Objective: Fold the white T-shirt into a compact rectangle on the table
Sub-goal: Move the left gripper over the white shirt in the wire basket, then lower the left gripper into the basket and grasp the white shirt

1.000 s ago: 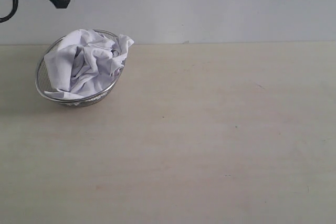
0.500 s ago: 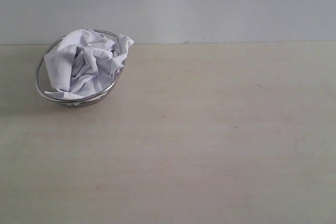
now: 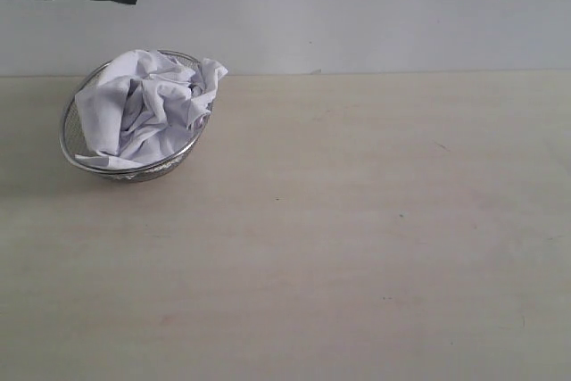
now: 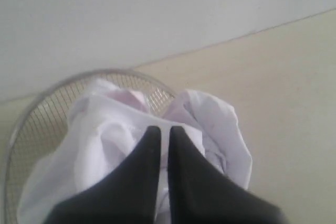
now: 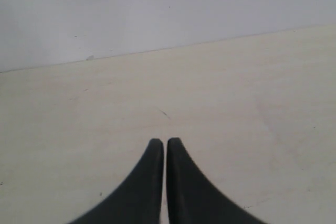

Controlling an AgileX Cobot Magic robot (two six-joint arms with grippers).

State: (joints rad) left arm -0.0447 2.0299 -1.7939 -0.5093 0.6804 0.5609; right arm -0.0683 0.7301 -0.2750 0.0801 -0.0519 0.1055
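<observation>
**Item: white T-shirt** (image 3: 147, 111). Crumpled into a loose ball, unfolded, heaped in a silver wire-mesh basket (image 3: 71, 142). One lobe of cloth spills over the rim on the side nearer the middle of the table (image 3: 375, 238). No lettering or tag shows.

**Change since earlier:** Shirt and basket lie exactly as they did a second ago. The left gripper (image 4: 164, 129) has moved. Half a second ago only a dark scrap showed at the exterior view's top left corner. Now the dark body reaches in further from that corner, high over the basket and clear of the cloth.

**Edges and room:** The basket stands on the left, close to the table's far edge, where the pale wall (image 3: 375, 6) begins. The rest of the pale wood-grain surface, to the right and toward the viewer, is bare.

**By view:**
- Left wrist view: fingers pressed together with only a hairline slit, pinching nothing, pointing down at the bundle. A faint pink tint shows on one upper fold, which the exterior view does not reveal.
- Right wrist view: the right gripper (image 5: 165, 142), out of the exterior view's sight, fingers likewise pressed together and empty, over bare table facing the wall.
</observation>
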